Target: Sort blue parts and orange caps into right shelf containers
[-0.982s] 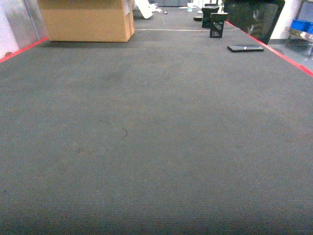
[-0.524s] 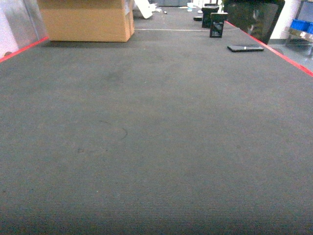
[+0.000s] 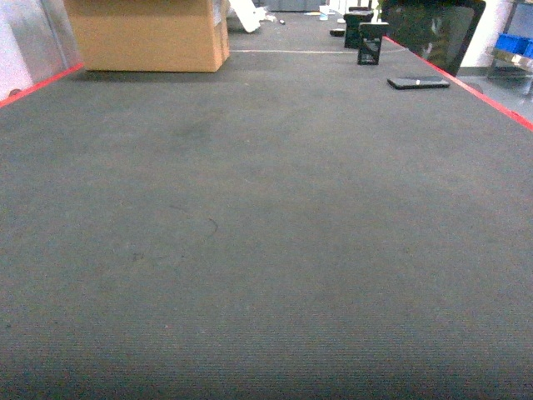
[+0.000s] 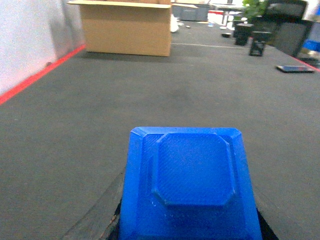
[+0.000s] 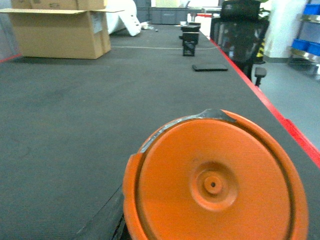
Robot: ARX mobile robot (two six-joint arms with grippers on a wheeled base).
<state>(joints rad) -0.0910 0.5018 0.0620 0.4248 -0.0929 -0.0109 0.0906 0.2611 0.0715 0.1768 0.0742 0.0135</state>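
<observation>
A blue part [image 4: 189, 185], square with cut corners and a raised middle panel, fills the lower left wrist view. My left gripper [image 4: 187, 232] is shut on it, and only the dark fingers [image 4: 102, 217] show at its sides. A round orange cap [image 5: 215, 182] with a small centre boss fills the lower right wrist view, with my right gripper [image 5: 210, 235] shut on it. Both are held above the dark grey mat. Blue containers [image 3: 512, 43] sit on a shelf far off at the right, and the right wrist view shows the same containers [image 5: 310, 47]. Neither gripper shows in the head view.
A large cardboard box [image 3: 146, 33] stands at the far left of the mat. Small black boxes [image 3: 371, 42] and a flat black device [image 3: 416, 82] lie at the far right. Red tape [image 3: 491, 98] marks the mat's right edge, and a black office chair [image 5: 240, 35] stands beyond it.
</observation>
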